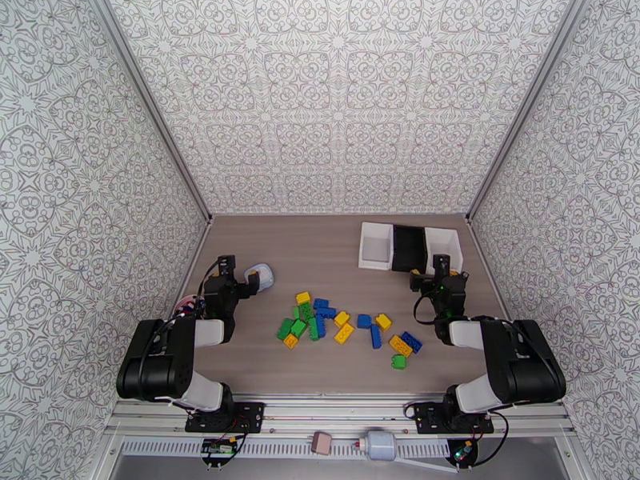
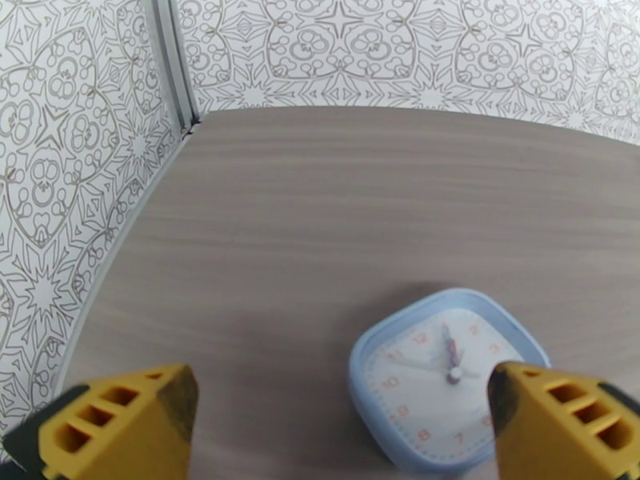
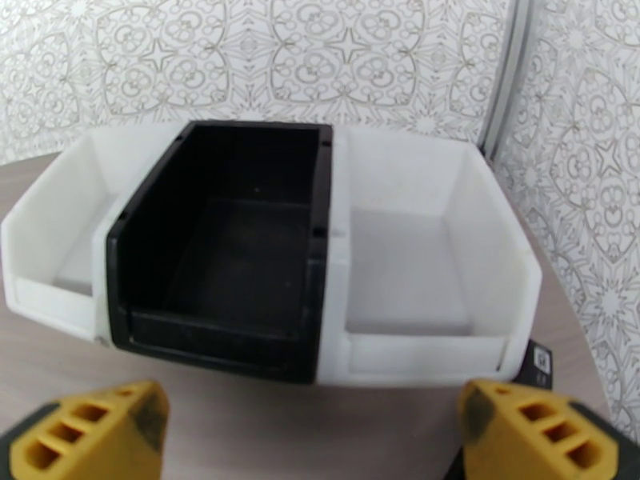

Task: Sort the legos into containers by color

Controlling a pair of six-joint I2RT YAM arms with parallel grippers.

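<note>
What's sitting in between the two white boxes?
The black bin sits there, snug between the left white bin and the right white bin. The right wrist view shows it close up, and the top view shows the same row.

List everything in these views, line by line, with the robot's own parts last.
legos: nearly twenty, green, blue and yellow, loose on the table's near middle
white bins: two, white, far right, flanking the black one
black bin: one, black, between the white bins, empty
clock: one, pale blue with a white face, lying flat at the left
table: one, grey-brown wood grain
block: one, beige, on the front rail
cylinder: one, white and blue, on the front rail
arms: two, black and white, near edge
left fingers: two, yellow, open, by the clock
right fingers: two, yellow, open, facing the bins
</note>
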